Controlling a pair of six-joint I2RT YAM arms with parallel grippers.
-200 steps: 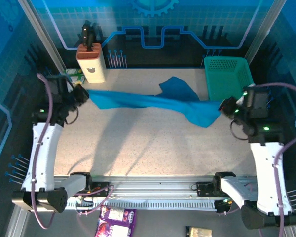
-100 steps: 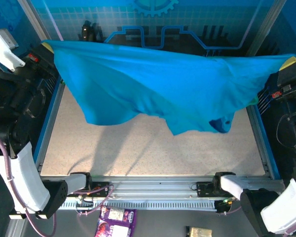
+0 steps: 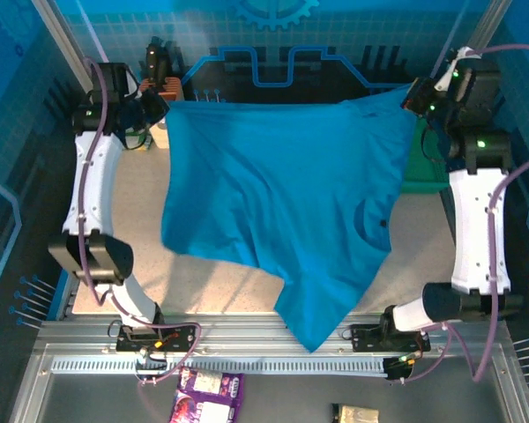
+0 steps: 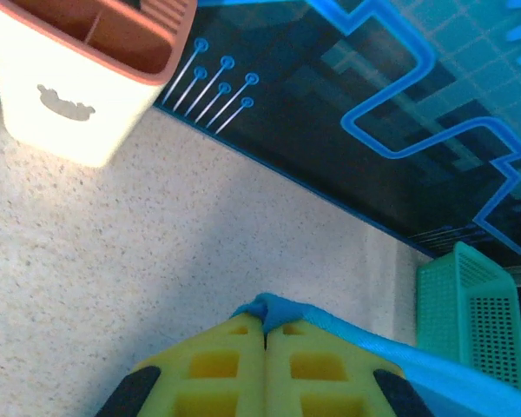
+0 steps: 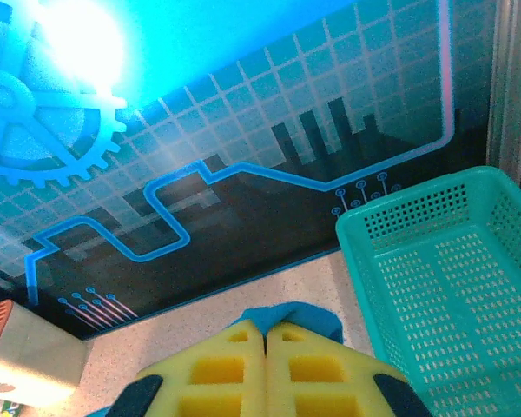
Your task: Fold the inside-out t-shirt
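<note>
Blue cloth, the t-shirt hangs spread over the bench, its top edge stretched left to right between left end effector and right end effector, both pinching far corners, body trailing near.

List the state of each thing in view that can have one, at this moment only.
t-shirt, held up and hanging spread between both grippers.
left gripper, shut on one top corner of the t-shirt.
right gripper, shut on the other top corner.
mesh basket, upright, empty where visible.
white holder, upright.
</note>
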